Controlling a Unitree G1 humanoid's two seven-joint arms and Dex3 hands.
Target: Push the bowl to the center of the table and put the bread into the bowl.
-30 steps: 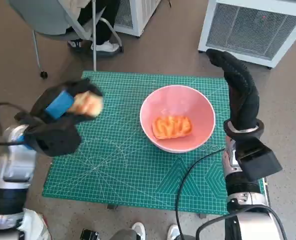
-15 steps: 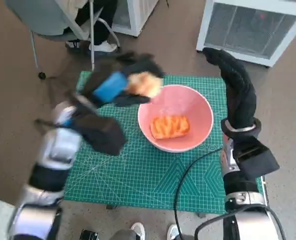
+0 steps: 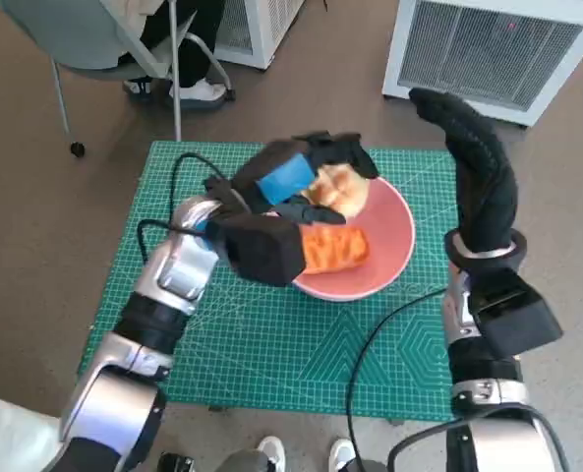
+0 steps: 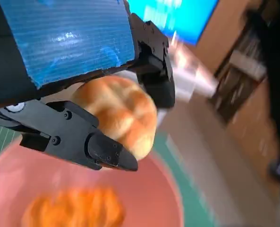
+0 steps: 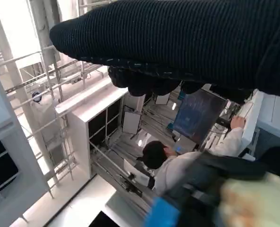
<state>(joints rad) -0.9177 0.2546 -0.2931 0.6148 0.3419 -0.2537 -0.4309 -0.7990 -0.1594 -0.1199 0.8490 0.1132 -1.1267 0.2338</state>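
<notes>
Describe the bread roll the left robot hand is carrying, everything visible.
The bread roll is round, golden-brown, with a glossy crust scored into segments, and looks whole. The left robot hand grips it between black fingers, above the pink bowl and not touching it. An orange pastry lies below it.

Head view looks steeply down on my green mat (image 3: 271,344) from above, both arms rising from below. Left wrist view sits close behind my left hand (image 4: 69,71), facing the bread (image 4: 121,116) over the bowl (image 4: 158,189); head view shares these. Right wrist view looks past my right hand (image 5: 187,42) into the room, at a seated person (image 5: 177,165).
</notes>
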